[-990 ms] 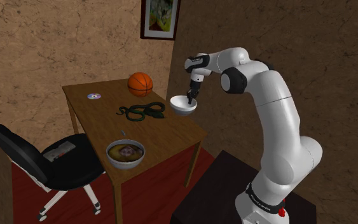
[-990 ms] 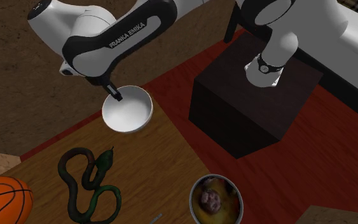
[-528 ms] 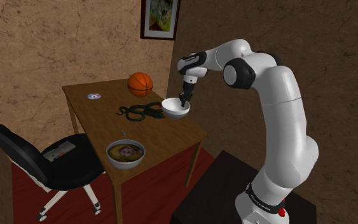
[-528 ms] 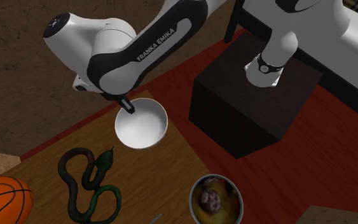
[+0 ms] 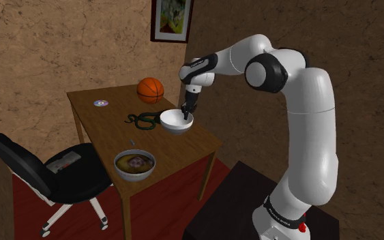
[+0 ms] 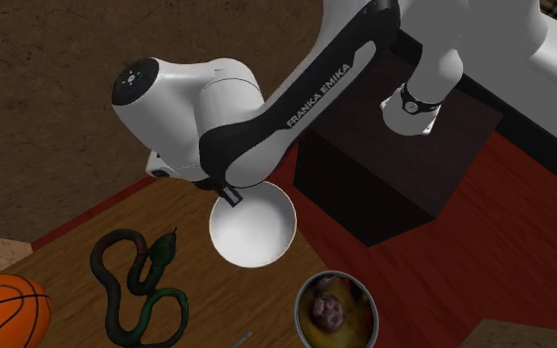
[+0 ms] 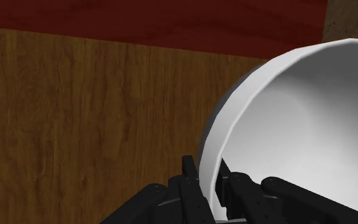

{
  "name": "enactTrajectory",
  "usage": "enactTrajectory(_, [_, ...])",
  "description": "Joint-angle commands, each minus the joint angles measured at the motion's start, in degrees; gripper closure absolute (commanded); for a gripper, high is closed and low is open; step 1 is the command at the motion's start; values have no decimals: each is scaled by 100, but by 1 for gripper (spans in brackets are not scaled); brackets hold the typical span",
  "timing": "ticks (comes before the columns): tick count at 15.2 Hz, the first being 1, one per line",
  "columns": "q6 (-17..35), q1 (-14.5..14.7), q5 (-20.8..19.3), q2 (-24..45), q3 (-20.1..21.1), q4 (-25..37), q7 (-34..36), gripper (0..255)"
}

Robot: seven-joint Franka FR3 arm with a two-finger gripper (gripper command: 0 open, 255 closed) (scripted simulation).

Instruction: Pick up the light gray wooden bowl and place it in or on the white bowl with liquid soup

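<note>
The light grey bowl (image 5: 175, 122) hangs just above the wooden table (image 5: 197, 140), its inside plain white (image 6: 253, 223). My gripper (image 5: 185, 113) is shut on its rim, one finger inside and one outside, as the wrist view shows (image 7: 206, 179) with the bowl's wall (image 7: 298, 127) between them. The soup bowl (image 5: 134, 164), with brownish liquid and a pale lump in it, stands near the table's front corner (image 6: 334, 308). The held bowl is apart from it, up and to the shoulder view's right.
A green-black toy snake (image 5: 146, 120) lies close beside the held bowl (image 6: 138, 287). A basketball (image 5: 150, 89) and a small disc (image 5: 100, 103) sit at the table's back. A black office chair (image 5: 54, 174) stands at the table's left, the dark stand (image 6: 385, 148) beyond its edge.
The arm has carried the bowl from beyond the table's edge to over the table, toward the shoulder view's left and a little lower, nearer the snake and the soup bowl.
</note>
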Motion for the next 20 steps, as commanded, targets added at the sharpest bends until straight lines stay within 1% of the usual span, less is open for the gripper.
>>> enactTrajectory(1, [93,209,-27,-164,43,-208,231,255])
enactTrajectory(5, [277,600,-65,-395,155,-532,687,255])
enactTrajectory(10, [452,1066,-102,-580,319,-776,1282,255])
enactTrajectory(15, [571,1507,-131,-652,500,-848,1894,255])
enactTrajectory(20, [631,1930,-157,-609,685,-749,2510,255])
